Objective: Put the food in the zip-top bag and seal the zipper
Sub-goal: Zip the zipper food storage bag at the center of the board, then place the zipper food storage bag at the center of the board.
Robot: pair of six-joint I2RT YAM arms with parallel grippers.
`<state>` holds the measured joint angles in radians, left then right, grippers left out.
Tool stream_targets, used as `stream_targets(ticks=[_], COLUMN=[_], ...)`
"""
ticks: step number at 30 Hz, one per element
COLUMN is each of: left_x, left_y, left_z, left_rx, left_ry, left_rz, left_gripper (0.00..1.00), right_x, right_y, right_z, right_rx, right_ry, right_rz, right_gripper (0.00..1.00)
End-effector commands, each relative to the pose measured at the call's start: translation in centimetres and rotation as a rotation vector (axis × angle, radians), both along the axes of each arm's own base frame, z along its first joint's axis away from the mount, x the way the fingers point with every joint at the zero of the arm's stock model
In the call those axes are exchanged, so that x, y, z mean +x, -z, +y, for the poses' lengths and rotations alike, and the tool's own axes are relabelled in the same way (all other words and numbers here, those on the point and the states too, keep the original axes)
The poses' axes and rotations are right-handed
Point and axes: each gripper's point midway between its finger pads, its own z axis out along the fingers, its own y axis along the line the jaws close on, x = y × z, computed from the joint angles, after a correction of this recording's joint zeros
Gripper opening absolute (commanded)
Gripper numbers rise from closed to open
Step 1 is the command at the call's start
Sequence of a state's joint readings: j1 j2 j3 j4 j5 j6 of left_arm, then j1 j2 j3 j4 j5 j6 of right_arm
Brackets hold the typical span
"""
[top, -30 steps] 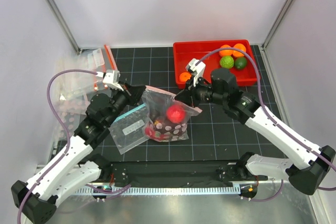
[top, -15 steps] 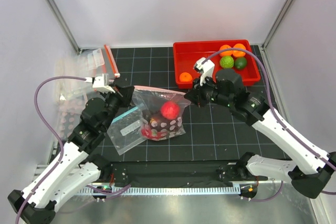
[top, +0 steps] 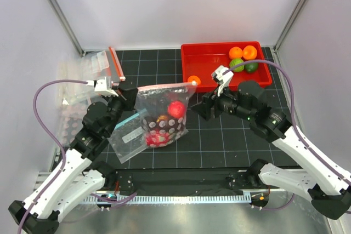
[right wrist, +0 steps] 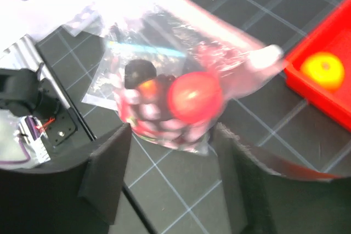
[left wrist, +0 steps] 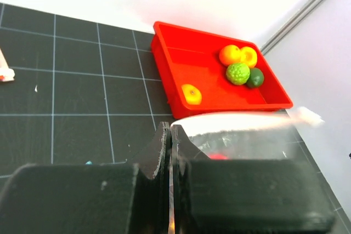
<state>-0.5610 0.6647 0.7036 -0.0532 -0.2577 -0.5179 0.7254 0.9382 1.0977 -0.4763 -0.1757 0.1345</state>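
1. Compared with half a second ago, the right pincer [top: 202, 109] has let go of the clear plastic zip-top bag with white polka dots [top: 167, 127] and drawn off to the right. Its fingers are spread wide and hold nothing.
2. The bag has swung left. The left pincer [top: 130, 93] is clamped on the left end of the narrow reddish-pink zipper strip [top: 164, 86], which now runs straight.
3. The black gridded worktop [top: 219, 141] sits between white walls. A red plastic tray [top: 219, 45] at the back right holds orange and green toy fruits. A plain clear bag with a teal strip [top: 127, 133] lies beside the dotted one.
4. The dotted bag hangs below its strip. Inside are a red round fruit [top: 175, 108], a dark fruit [right wrist: 138, 72] and pink pieces [top: 156, 138] at the bottom.
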Motion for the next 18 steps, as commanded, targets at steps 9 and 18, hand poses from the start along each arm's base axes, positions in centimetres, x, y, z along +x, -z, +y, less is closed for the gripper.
stream_targets(ticks=[9,18], left_x=[-1.0,-2.3], left_y=[-4.5,-5.4], left_z=[-2.5,-4.5], left_rx=[-0.038,-0.037], left_ry=[0.163,0.299], left_rz=[-0.204,-0.253], left_gripper=[0.00,0.00], right_x=[0.5,2.1], right_y=[-1.9,-1.1], right_z=[2.6,3.2], right_rx=[0.139,0.124], right_ry=[-0.094,-0.078], right_rz=[-0.126,-0.160], right_gripper=[0.85,0.90])
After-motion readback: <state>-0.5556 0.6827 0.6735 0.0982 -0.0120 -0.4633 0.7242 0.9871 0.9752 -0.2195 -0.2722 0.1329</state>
